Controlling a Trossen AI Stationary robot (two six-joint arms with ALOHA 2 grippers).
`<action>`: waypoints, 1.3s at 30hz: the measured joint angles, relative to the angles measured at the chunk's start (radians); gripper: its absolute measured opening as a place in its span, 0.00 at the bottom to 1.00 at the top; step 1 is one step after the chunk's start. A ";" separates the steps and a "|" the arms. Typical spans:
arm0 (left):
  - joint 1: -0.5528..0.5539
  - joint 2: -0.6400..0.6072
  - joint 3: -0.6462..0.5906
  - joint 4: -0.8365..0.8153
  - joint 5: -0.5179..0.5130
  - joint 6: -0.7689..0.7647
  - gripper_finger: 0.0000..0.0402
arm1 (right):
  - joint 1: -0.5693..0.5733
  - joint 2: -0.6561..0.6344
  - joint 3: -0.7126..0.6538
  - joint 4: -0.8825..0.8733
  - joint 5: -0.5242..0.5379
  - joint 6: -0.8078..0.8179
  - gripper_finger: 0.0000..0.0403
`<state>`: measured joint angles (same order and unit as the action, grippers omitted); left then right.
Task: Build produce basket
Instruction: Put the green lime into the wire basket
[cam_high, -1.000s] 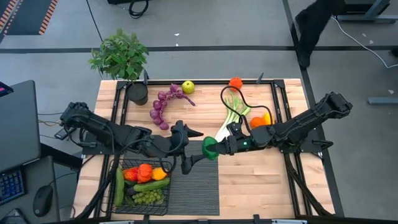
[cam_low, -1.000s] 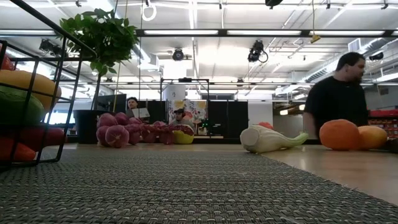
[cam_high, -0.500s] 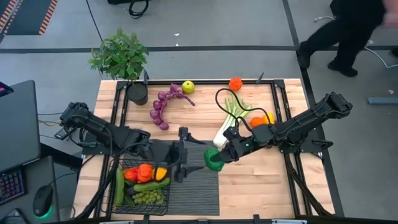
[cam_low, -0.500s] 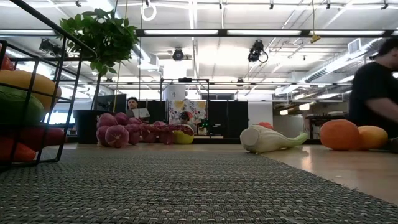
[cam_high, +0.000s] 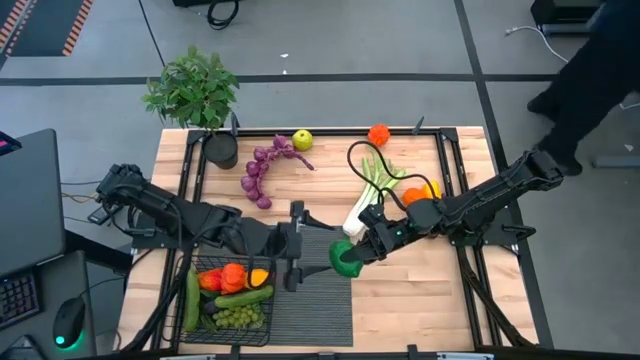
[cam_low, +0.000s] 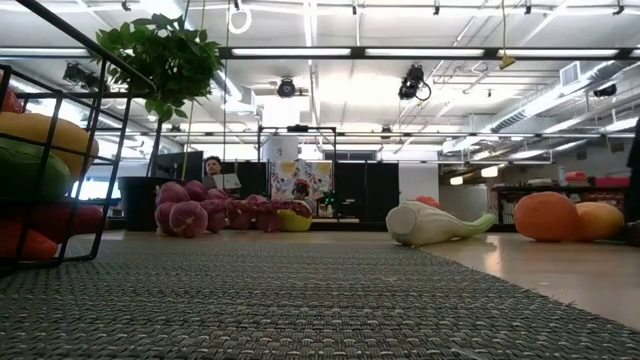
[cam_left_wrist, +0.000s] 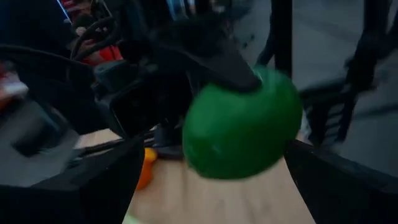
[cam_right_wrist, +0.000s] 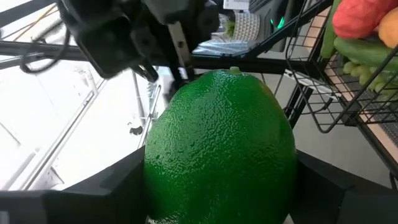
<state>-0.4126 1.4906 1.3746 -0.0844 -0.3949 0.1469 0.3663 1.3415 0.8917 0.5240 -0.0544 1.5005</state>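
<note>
The right end effector (cam_high: 347, 259) grips a green fruit (cam_high: 346, 260) over the mat (cam_high: 322, 300); the left end effector (cam_high: 296, 247) is spread wide, facing it.

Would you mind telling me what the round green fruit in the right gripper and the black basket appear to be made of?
The round green fruit looks like moulded plastic: an even pebbled skin with a soft sheen, though foam is possible. The black basket appears to be thin, dark-coated metal wire, judging by its open grid walls.
</note>
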 joint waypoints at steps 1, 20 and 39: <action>0.004 0.000 0.000 0.014 0.024 -0.039 0.98 | 0.000 0.000 0.000 0.000 0.000 0.000 0.74; 0.086 0.082 0.002 0.266 0.354 -0.449 0.98 | 0.000 0.000 0.000 0.023 -0.049 0.015 0.74; 0.107 0.116 0.001 0.250 0.372 -0.424 0.97 | 0.000 -0.001 0.000 0.091 -0.042 -0.035 0.74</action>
<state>-0.3056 1.6066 1.3754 0.1661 -0.0231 -0.2772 0.3660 1.3407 0.8921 0.6151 -0.0965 1.4659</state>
